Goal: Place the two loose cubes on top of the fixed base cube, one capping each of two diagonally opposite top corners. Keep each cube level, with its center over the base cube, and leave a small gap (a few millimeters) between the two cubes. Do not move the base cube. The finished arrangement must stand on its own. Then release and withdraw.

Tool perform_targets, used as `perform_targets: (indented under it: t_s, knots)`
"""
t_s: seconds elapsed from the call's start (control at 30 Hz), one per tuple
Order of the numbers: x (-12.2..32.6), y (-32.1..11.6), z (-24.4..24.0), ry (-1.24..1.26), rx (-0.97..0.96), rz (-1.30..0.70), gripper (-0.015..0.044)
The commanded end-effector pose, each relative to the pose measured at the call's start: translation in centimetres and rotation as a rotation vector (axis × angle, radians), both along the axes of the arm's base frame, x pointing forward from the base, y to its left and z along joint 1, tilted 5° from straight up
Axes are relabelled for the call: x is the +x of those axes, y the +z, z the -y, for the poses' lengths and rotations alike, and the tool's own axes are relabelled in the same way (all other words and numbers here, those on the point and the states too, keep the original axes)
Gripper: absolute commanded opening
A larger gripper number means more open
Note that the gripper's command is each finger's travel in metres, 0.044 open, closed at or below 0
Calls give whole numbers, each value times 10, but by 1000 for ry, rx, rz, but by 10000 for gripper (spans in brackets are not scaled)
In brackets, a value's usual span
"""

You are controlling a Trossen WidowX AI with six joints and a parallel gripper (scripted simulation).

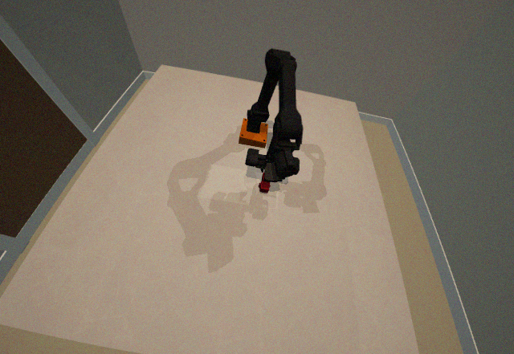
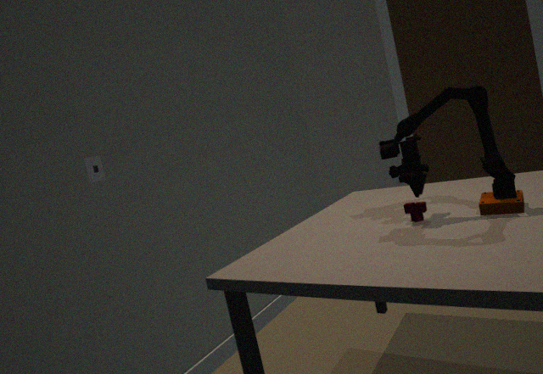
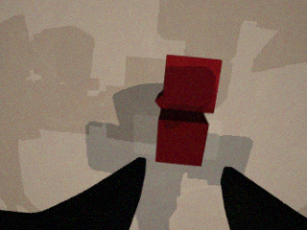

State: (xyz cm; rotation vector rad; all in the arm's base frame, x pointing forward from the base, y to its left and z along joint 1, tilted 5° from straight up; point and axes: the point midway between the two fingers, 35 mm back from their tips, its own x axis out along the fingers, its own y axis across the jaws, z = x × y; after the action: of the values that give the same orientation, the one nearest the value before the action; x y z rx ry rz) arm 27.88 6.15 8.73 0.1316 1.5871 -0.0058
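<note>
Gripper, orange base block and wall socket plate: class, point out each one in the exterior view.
Gripper (image 2: 417, 195): exterior view, midway between its fingertips.
Orange base block (image 2: 501, 207): exterior view, its front side.
Wall socket plate (image 2: 89, 172): exterior view, its pale face.

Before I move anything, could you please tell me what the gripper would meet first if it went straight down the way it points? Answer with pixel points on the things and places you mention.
Probably the top of the nearer loose red cube (image 3: 182, 143), just below the gripper (image 2: 417, 196) (image 3: 183, 169); exact depth is unclear.
</note>
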Motion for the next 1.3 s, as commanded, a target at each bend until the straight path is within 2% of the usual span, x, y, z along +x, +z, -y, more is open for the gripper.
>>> perform_targets:
  t_s: [0.0, 0.57, 0.8, 0.83, 1.13, 1.27]
  knots:
    - [3, 8, 0, 5, 3, 15, 205]
    - [3, 24, 1, 5, 2, 15, 205]
    - [1, 30, 2, 0, 1, 6, 389]
    - [1, 31, 2, 0, 1, 6, 400]
    - [-1, 30, 1, -4, 1, -3, 400]
    - [-2, 34, -28, -1, 2, -2, 400]
